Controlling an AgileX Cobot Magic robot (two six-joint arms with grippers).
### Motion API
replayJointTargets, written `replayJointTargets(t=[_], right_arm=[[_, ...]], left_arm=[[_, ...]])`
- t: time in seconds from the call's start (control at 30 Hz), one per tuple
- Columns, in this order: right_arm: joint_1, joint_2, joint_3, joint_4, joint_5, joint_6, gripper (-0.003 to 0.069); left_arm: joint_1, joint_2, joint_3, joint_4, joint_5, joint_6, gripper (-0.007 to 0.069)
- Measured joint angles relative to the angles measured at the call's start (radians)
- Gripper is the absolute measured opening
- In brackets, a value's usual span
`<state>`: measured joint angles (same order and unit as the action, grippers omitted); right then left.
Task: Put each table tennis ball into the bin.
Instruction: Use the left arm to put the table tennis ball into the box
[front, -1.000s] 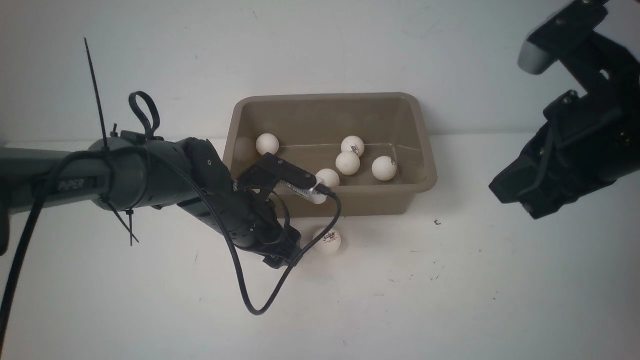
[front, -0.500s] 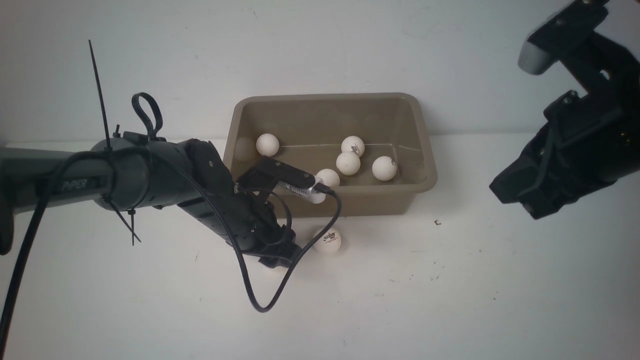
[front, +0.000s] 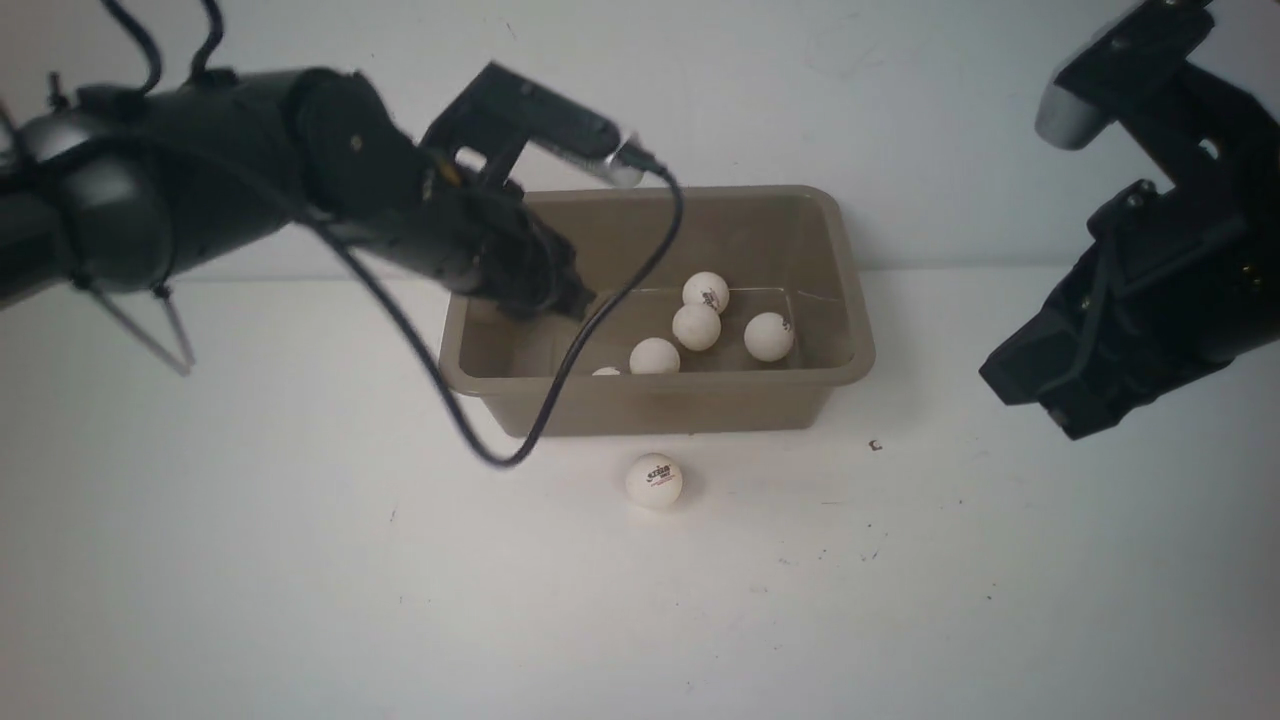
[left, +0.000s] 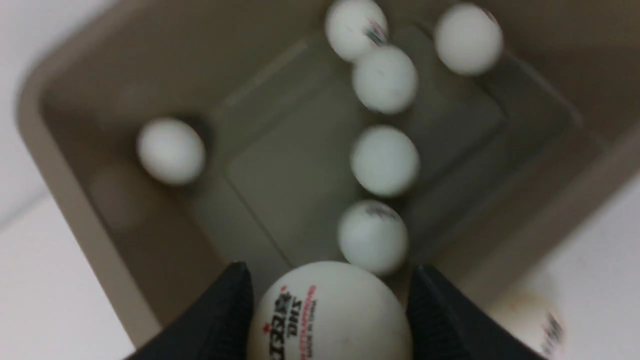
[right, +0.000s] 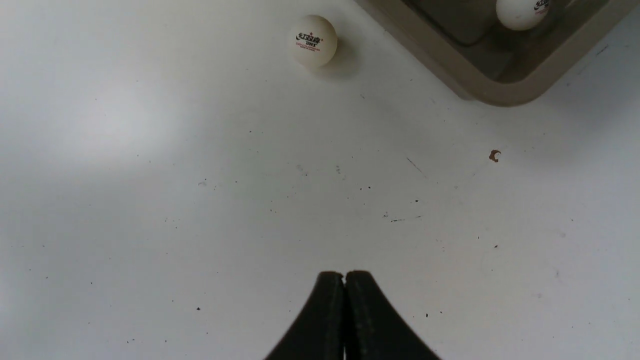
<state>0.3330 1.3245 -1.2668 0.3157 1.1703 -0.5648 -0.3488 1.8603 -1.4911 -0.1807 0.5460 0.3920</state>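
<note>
Front view: the left gripper (front: 562, 296) hangs over the rounded taupe plastic bin (front: 846, 300); one small white loose ball (front: 654, 480) sits on the white table (front: 300, 560) just in front of it. Left wrist view: black fingers (left: 225, 315) are clamped on a white logo ball (left: 330, 315) above the bin; six white balls (left: 384, 159) lie inside (bit blurry). Right wrist view: the right gripper (right: 344, 280) is pinched together on nothing, above the table.

From the front, my left arm (front: 200, 190) hides the bin's (front: 700, 405) far-left corner and whatever lies there. The left wrist view is smeared — the ball (left: 327, 315) I grip runs off its edge.
</note>
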Motion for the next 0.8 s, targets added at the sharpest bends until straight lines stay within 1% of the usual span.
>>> replayJointTargets(t=[0.07, 0.17, 0.27, 0.4, 0.5, 0.6, 0.7, 0.8], right_arm=[[0.0, 0.0, 0.0, 0.0, 0.0, -0.001, -0.0016], [0.0, 0.0, 0.0, 0.0, 0.0, -0.001, -0.0016], [0.0, 0.0, 0.0, 0.0, 0.0, -0.001, -0.0016], [0.0, 0.0, 0.0, 0.0, 0.0, -0.001, -0.0016], [0.0, 0.0, 0.0, 0.0, 0.0, -0.001, -0.0016], [0.0, 0.0, 0.0, 0.0, 0.0, -0.001, -0.0016], [0.0, 0.0, 0.0, 0.0, 0.0, -0.001, -0.0016], [0.0, 0.0, 0.0, 0.001, 0.0, -0.001, -0.0016]], left_arm=[[0.0, 0.088, -0.082, 0.052, 0.032, -0.031, 0.0353], [0.0, 0.189, -0.174, 0.1, 0.07, -0.036, 0.0353], [0.0, 0.262, -0.258, 0.121, 0.111, 0.005, 0.0353], [0.0, 0.294, -0.297, 0.118, 0.117, 0.064, 0.0353], [0.0, 0.304, -0.299, 0.105, 0.118, 0.083, 0.0388], [0.0, 0.308, -0.3, 0.093, 0.122, 0.084, 0.044], [0.0, 0.31, -0.3, 0.085, 0.131, 0.083, 0.0519], [0.0, 0.3, -0.302, 0.084, 0.16, 0.083, 0.0536]])
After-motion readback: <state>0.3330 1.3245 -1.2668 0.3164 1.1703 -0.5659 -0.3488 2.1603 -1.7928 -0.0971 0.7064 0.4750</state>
